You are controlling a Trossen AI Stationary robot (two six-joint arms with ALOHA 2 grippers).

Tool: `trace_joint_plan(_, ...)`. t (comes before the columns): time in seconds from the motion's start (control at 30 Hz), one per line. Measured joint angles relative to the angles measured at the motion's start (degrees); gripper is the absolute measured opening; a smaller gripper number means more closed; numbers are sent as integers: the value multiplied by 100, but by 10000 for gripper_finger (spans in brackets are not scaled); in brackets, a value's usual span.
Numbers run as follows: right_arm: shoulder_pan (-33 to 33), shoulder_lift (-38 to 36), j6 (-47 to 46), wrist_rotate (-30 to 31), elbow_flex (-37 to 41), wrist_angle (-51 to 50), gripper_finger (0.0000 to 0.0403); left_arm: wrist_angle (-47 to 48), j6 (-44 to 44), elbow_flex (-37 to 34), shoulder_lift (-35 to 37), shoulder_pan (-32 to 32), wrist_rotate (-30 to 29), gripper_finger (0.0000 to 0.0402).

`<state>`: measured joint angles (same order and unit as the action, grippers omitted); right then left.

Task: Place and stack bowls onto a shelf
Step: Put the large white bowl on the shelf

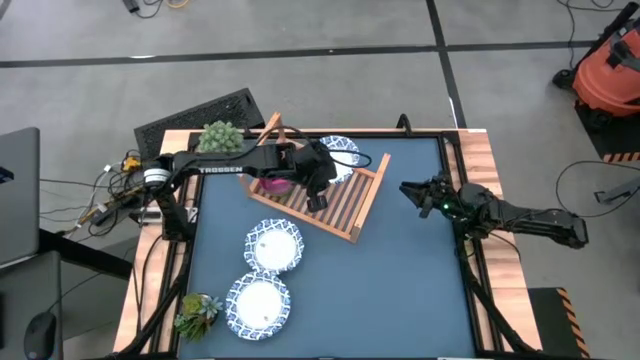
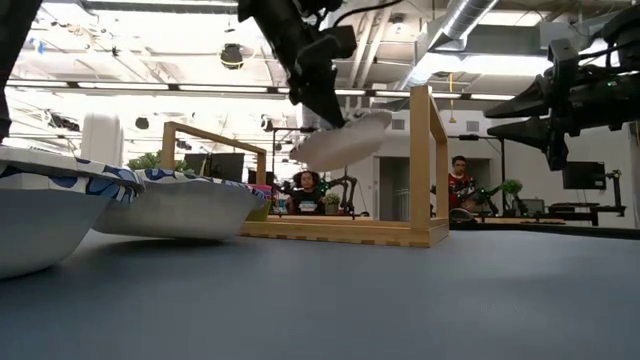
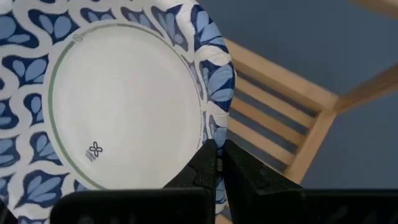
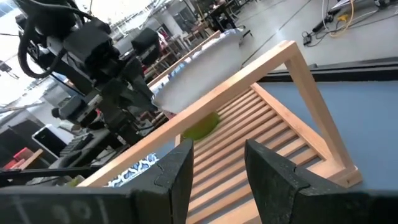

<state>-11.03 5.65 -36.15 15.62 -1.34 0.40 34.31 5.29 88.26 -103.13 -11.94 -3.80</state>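
Note:
My left gripper (image 1: 322,182) reaches over the shelf (image 1: 345,210), a light wooden slatted rack standing askew near the table's far edge. It is shut on a white bowl with a blue patterned rim (image 1: 346,158). In the low view this bowl (image 2: 345,140) hangs tilted above the shelf (image 2: 340,230). A magenta bowl (image 1: 272,184) sits on the shelf's left end, and a green bowl (image 4: 202,129) lies on the slats. My right gripper (image 1: 410,190) waits open to the right of the shelf, touching nothing. My left gripper (image 3: 216,146) pinches the patterned rim (image 3: 214,127) of the white bowl between its two fingers, at one spot on the edge. The fingers (image 2: 318,95) come slanting down from above. The bowl is lifted clear and tilted over the shelf, its hollow facing the wrist camera.
Two more white bowls with blue rims (image 1: 273,245) (image 1: 258,305) rest on the blue table, near-left of the shelf. One potted plant (image 1: 222,135) stands at the far-left corner, another (image 1: 197,312) at the near-left. The shelf's raised end rail (image 4: 292,81) stands between the two grippers.

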Motion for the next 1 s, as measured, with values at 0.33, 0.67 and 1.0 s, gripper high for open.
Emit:
trace_joint_plan(0.33,0,10,-137,-9,0,5,171,-3,288,-5,-544,66,36,2)
trace_joint_plan(0.67,0,186,-197,-37,0,-2,171,181,654,-5,-790,330,-60,2)
trace_joint_plan(1.0,0,254,-195,-63,4,121,171,474,957,-6,-958,609,-267,2)
